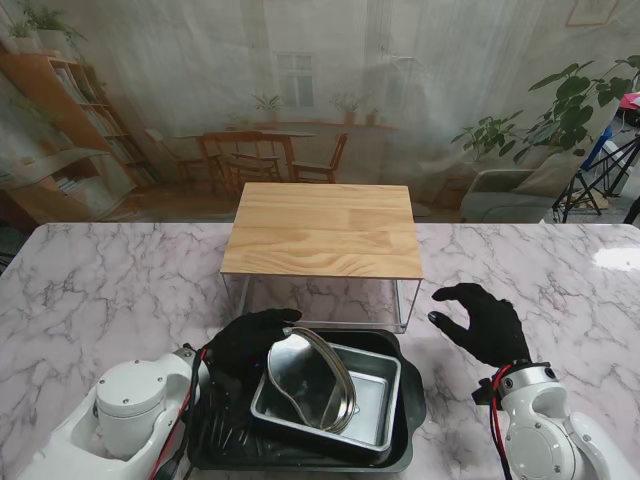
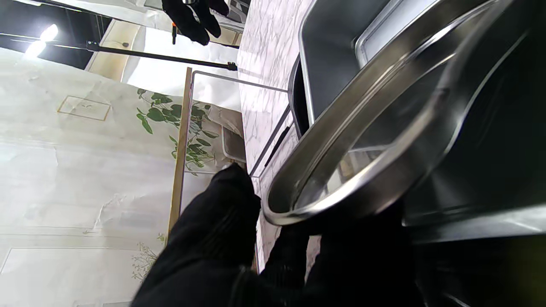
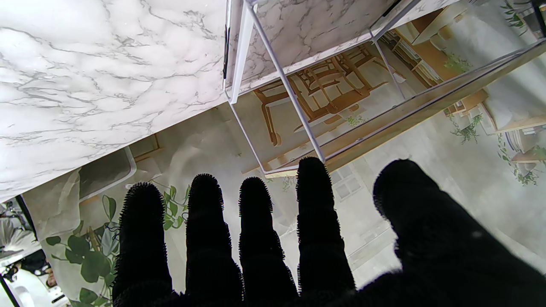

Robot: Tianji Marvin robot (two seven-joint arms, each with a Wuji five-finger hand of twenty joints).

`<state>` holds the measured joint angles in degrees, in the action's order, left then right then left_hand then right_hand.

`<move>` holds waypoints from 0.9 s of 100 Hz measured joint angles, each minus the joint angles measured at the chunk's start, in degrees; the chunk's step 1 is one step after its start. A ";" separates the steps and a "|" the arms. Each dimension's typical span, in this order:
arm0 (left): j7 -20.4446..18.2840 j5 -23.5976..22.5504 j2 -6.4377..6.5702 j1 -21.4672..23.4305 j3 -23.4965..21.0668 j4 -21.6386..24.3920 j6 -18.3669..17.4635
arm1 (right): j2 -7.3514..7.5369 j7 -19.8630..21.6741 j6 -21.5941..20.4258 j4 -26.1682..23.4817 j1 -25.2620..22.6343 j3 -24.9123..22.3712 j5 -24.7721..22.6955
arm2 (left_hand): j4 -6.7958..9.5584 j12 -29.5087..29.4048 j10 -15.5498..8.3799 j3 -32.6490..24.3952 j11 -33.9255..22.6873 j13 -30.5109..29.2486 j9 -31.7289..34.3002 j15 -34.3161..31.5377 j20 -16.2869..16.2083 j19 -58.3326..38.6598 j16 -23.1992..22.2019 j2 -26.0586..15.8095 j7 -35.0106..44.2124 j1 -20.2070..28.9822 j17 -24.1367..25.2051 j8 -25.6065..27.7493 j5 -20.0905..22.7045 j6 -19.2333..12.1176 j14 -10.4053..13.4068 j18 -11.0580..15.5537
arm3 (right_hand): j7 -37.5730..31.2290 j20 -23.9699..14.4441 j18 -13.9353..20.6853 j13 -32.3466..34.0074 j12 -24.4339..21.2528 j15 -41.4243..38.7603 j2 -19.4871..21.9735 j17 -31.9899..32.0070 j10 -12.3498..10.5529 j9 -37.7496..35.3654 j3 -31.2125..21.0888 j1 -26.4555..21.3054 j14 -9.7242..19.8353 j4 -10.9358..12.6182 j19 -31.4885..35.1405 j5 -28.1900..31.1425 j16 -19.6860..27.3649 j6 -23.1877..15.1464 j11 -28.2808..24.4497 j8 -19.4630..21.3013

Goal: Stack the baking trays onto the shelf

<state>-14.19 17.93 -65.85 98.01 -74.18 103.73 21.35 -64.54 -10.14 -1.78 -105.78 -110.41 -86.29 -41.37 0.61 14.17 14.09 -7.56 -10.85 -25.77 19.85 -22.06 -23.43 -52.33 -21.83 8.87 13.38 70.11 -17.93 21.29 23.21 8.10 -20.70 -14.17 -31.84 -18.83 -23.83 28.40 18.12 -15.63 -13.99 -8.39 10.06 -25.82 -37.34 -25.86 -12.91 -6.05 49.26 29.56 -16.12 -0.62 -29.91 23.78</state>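
left robot hand (image 1: 250,343) touches tilted round tray (image 1: 312,378); right robot hand (image 1: 485,322) hovers open.

A white marble table (image 1: 100,290) stands before a printed room backdrop (image 1: 320,90).

I find no readable text, label, brand, number or sign in any of my three views. The round metal pan (image 1: 312,380) tilted against my left hand (image 1: 248,345) shows only bare reflective steel, and the rectangular trays (image 1: 375,400) beside that hand carry no stamp I can make out. The wooden shelf top (image 1: 325,230), just beyond my right hand (image 1: 483,322), is plain grain without markings.
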 measured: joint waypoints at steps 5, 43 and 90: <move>-0.05 0.39 0.17 0.30 -0.40 0.38 -0.03 | 0.00 0.00 0.00 0.00 0.00 0.00 0.00 | 0.05 -0.80 0.00 1.22 0.34 1.10 -0.75 0.73 0.01 1.12 0.67 -0.03 -1.04 -0.35 1.02 -0.55 -1.02 0.05 -0.55 -0.46 | 0.00 0.00 0.02 0.00 0.00 0.00 0.00 0.00 0.00 0.00 0.00 0.00 0.00 0.00 0.00 0.00 0.00 0.00 0.00 0.00; -4.40 2.49 1.44 3.20 -4.18 4.22 -1.26 | 0.00 -0.12 -0.10 0.15 0.04 0.00 0.03 | 0.67 -5.81 3.56 6.37 4.75 7.83 -6.25 4.35 1.58 9.15 4.25 -0.34 -6.69 -6.12 6.76 -3.20 -5.18 2.50 -1.38 -1.82 | 0.00 0.00 0.04 -0.01 0.00 0.00 0.00 0.00 0.00 0.00 0.00 0.00 0.00 0.00 -0.01 0.00 0.00 0.00 0.00 0.00; -3.91 -0.26 1.89 2.33 -2.22 4.51 0.07 | -0.02 -0.23 -0.32 0.40 0.10 -0.06 0.15 | 0.70 -4.20 5.77 -3.63 1.65 -1.77 4.75 2.73 0.04 3.31 3.41 -2.32 -3.60 1.15 0.00 -1.24 4.37 7.09 1.32 0.50 | 0.00 0.00 0.06 -0.01 0.00 0.00 0.00 0.00 0.00 0.00 0.00 0.00 0.00 0.00 -0.10 0.00 0.00 0.00 0.00 0.00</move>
<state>-18.10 17.67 -63.96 100.34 -76.40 108.24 21.42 -64.56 -10.37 -2.11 -105.38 -110.31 -86.35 -41.22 1.31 9.96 19.86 -11.20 -9.19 -27.53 24.59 -19.33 -23.38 -49.02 -18.42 6.55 9.78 71.26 -17.93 20.05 27.58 15.19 -19.38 -13.67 -31.84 -18.83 -23.77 28.39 18.12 -15.63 -13.99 -8.39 10.06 -25.82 -37.34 -25.86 -12.91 -6.05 49.16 29.56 -16.12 -0.62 -29.91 23.78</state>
